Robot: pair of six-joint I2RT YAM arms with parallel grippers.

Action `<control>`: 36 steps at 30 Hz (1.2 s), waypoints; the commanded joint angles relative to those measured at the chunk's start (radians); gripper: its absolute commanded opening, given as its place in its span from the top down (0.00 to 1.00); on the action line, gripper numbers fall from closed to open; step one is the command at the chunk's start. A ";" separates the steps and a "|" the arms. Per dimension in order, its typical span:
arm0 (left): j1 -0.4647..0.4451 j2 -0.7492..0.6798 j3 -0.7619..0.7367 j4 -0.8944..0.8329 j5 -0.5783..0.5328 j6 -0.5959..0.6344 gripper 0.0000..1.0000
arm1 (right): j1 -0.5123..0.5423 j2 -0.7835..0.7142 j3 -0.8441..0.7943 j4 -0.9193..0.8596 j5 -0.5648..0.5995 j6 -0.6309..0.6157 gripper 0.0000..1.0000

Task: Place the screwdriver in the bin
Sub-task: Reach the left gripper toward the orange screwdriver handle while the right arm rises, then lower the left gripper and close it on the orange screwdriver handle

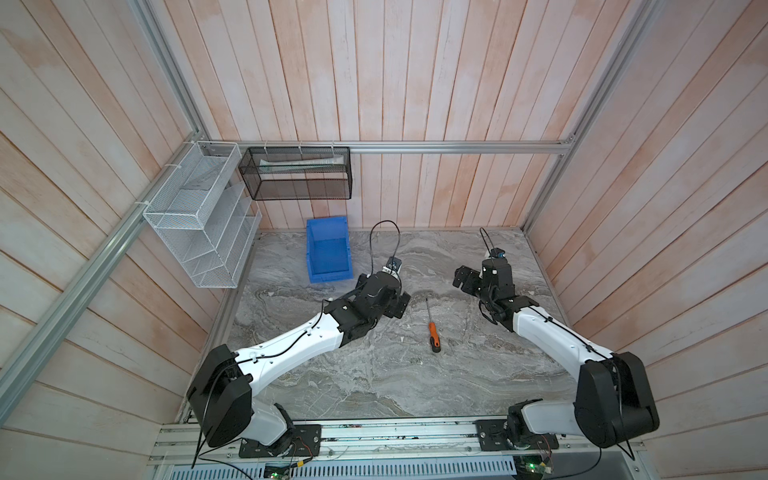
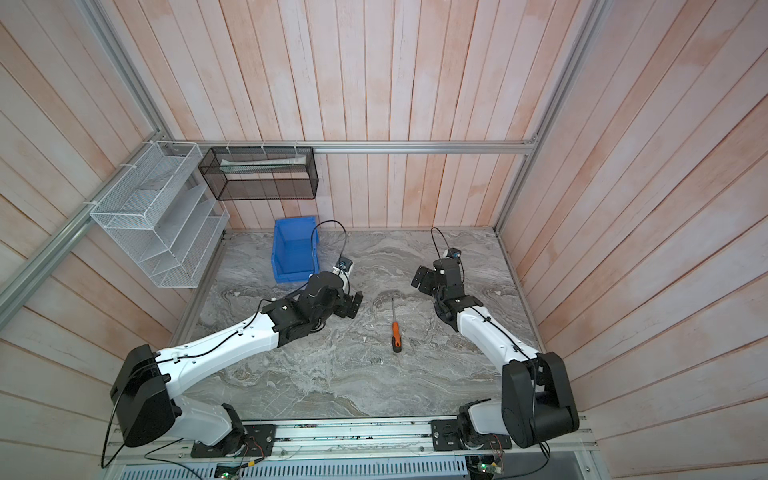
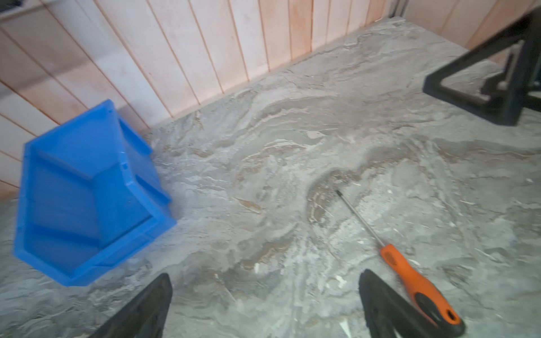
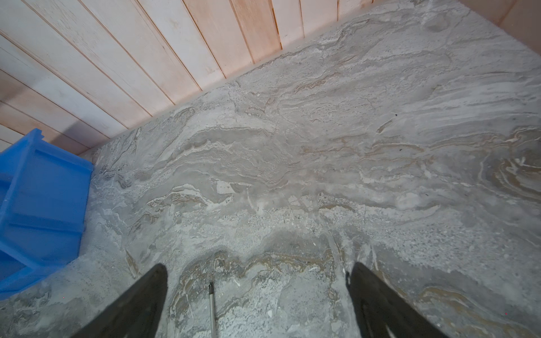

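- Far left, a white wire rack (image 1: 195,224) hangs on the side wall. Beside it a black mesh basket (image 1: 297,174) hangs on the back wall. Neither has a part in this job.
- Below the basket, the bright blue rectangular plastic bin (image 1: 330,276) sits on the grey marble-patterned table (image 1: 374,374), close against the back wall. I can see nothing inside it, so the delivery has not happened.
- The left gripper (image 3: 265,292) hangs between the bin and the tool, its jaws spread as wide as they go and nothing between them. In its wrist view the orange handle lies just outside one finger, not between the two.
- The small screwdriver with an orange handle, black end and thin silver shaft (image 1: 433,330) lies flat on the table between the two arms, its tip towards the back wall. It is well apart from the bin and nothing is touching it.
- On the right, the right gripper (image 4: 257,286) is also wide open and empty. It sits above the table near the shaft's tip.
- By my reckoning almost everything is left to do: grasping, lifting, carrying across and releasing into the bin. The left arm looks the better placed for it.
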 commanded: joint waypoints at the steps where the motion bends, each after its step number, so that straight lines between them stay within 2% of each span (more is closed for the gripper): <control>1: 0.000 0.014 -0.034 0.018 -0.020 -0.273 0.00 | 0.000 -0.072 0.060 -0.098 -0.027 -0.015 0.02; 2: 0.004 0.019 -0.061 0.037 0.006 -0.350 0.00 | -0.001 -0.088 0.063 -0.110 -0.030 -0.014 0.02; 4: 0.028 0.030 -0.117 0.102 0.186 -0.433 0.00 | 0.000 -0.122 0.071 -0.136 -0.029 -0.015 0.02; 7: 0.009 0.073 -0.139 0.094 0.295 -0.614 0.00 | -0.001 -0.169 0.082 -0.174 0.003 -0.035 0.02; 12: -0.156 0.196 -0.016 -0.012 0.261 -0.788 0.00 | -0.001 -0.246 0.068 -0.220 0.044 -0.063 0.02; 17: -0.190 0.382 0.124 -0.051 0.362 -0.897 0.00 | -0.012 -0.287 0.072 -0.249 0.055 -0.066 0.02; 19: -0.191 0.434 0.162 -0.036 0.391 -0.907 0.00 | -0.023 -0.294 0.078 -0.249 0.045 -0.076 0.02; 23: -0.192 0.494 0.228 -0.043 0.382 -0.908 0.02 | -0.051 -0.294 0.084 -0.255 0.023 -0.089 0.02; 28: -0.195 0.592 0.340 -0.155 0.348 -0.831 0.14 | -0.082 -0.314 0.034 -0.219 -0.032 -0.067 0.02; 31: -0.195 0.609 0.347 -0.198 0.308 -0.796 0.19 | -0.091 -0.328 0.017 -0.212 -0.046 -0.070 0.02; 34: -0.197 0.642 0.371 -0.245 0.305 -0.753 0.32 | -0.095 -0.341 0.003 -0.203 -0.045 -0.075 0.02; 36: -0.201 0.661 0.390 -0.289 0.282 -0.734 0.35 | -0.098 -0.342 0.000 -0.203 -0.044 -0.077 0.02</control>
